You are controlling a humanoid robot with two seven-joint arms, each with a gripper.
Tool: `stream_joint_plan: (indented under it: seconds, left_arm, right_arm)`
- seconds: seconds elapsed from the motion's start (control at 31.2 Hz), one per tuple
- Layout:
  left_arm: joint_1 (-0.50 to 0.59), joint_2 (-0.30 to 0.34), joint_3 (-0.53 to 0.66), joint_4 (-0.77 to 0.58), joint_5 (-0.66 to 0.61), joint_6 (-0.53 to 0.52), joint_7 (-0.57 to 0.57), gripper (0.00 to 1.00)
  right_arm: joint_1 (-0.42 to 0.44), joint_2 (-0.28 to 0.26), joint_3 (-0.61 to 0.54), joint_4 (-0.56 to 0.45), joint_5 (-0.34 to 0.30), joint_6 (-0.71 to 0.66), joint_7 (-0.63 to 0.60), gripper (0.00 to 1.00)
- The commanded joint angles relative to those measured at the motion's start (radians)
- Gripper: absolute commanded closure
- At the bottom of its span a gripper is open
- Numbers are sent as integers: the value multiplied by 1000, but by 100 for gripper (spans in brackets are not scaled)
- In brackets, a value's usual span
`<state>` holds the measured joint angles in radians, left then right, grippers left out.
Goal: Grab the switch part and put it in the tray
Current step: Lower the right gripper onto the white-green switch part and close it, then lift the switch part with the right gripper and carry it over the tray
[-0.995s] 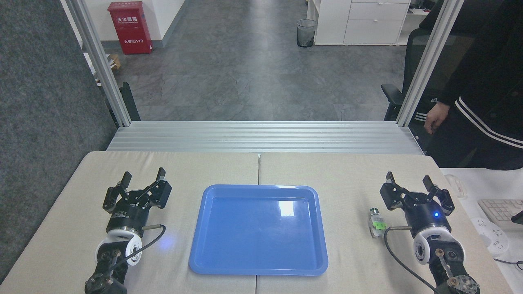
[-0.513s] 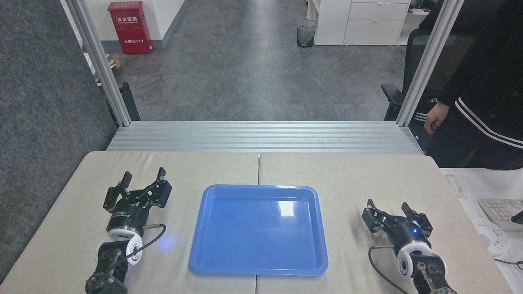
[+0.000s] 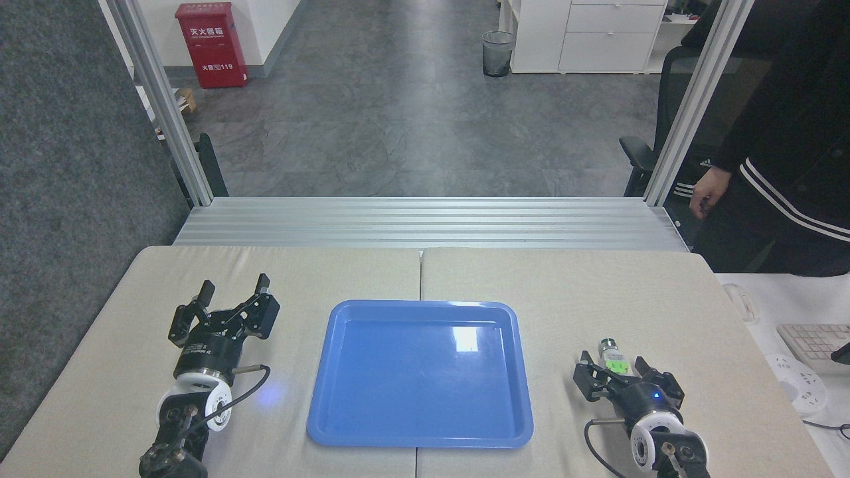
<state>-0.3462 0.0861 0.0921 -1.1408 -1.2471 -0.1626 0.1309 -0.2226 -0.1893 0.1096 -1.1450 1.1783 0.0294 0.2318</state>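
With the right tool [image 3: 615,373] spread wide around the switch part [image 3: 613,358] on the desk [image 3: 597,285], holding nothing, grasp pending; next: close, lift, carry left to blue tray [image 3: 345,425].

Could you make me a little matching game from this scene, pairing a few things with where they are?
Things:
1. switch part
2. tray
3. left end effector
4. red cabinet

Places:
A. on the floor, far left background
B. between the right end effector's fingers
C. middle of the table
D. over the table's left side, open

Pairs: 1-B, 2-C, 3-D, 4-A
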Motion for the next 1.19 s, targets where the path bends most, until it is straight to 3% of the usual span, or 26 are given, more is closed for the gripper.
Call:
stream_joint_plan:
  seconds: [0.0, 0.06, 0.13, 0.19, 0.26, 0.29, 0.51, 0.67, 0.9, 1.03, 1.16]
  left_arm:
    - [1, -2, 0, 4, 0, 0, 0, 0]
    - [3, -2, 0, 4, 0, 0, 0, 0]
    - [3, -3, -2, 4, 0, 0, 1, 0]
    - [3, -3, 0, 4, 0, 0, 0, 0]
    - [3, -2, 0, 4, 0, 0, 0, 0]
    - [3, -2, -2, 4, 0, 0, 0, 0]
    - [3, -2, -2, 1, 0, 0, 0, 0]
    - [3, -2, 0, -1, -2, 0, 0, 0]
    - [4, -3, 0, -2, -2, 0, 0, 0]
    - [4, -2, 0, -2, -2, 0, 0, 0]
    - [6, -2, 0, -2, -2, 0, 0, 0]
  right_arm:
    - [8, 13, 16, 36, 12, 1, 1, 7]
    - [9, 11, 15, 36, 27, 1, 1, 22]
    - [6, 10, 15, 34, 27, -3, 1, 55]
    - [2, 10, 15, 34, 29, -3, 1, 81]
    - [0, 8, 13, 34, 29, -3, 1, 97]
    - [0, 8, 13, 34, 27, -5, 1, 100]
    - [0, 10, -1, 16, 18, 0, -2, 100]
    - [-18, 16, -62, -80, 17, 4, -45, 100]
    - [-118, 25, -48, -173, 23, 58, -48, 100]
    - [-127, 73, 86, -234, 58, 93, -46, 100]
    - [-113, 158, 238, -285, 179, 129, -42, 100]
